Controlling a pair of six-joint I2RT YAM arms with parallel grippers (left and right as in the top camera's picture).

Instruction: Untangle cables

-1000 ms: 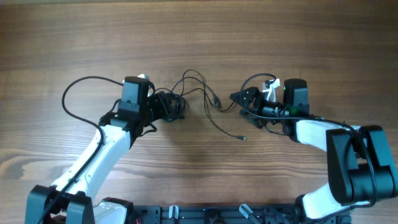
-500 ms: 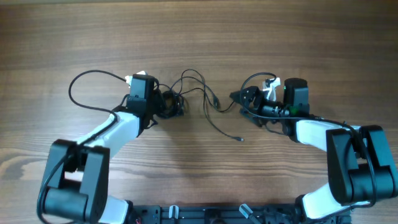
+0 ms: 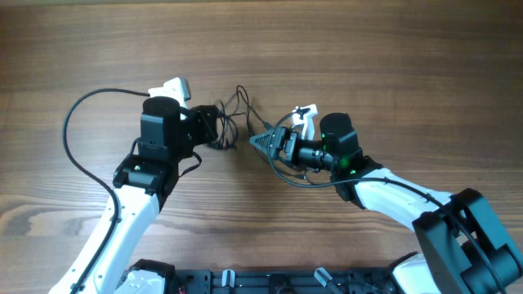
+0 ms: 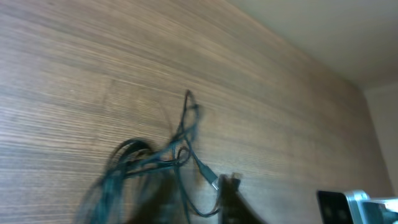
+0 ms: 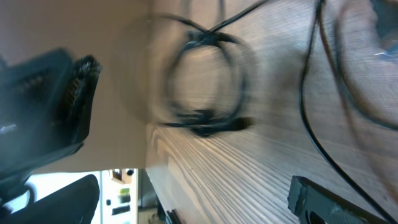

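Near the middle of the brown wooden table (image 3: 368, 49), the left end effector (image 3: 211, 129) sits right against the small tangle of thin black cables (image 4: 179, 151); I cannot tell whether it pinches them. The right end effector (image 3: 260, 142), its fingers (image 5: 46, 106) spread apart, points at the same tangle from the other side.

Black cables (image 4: 180, 149), brown wood-grain table (image 3: 368, 49) (finely streaked), black-and-white arms (image 3: 135, 214)
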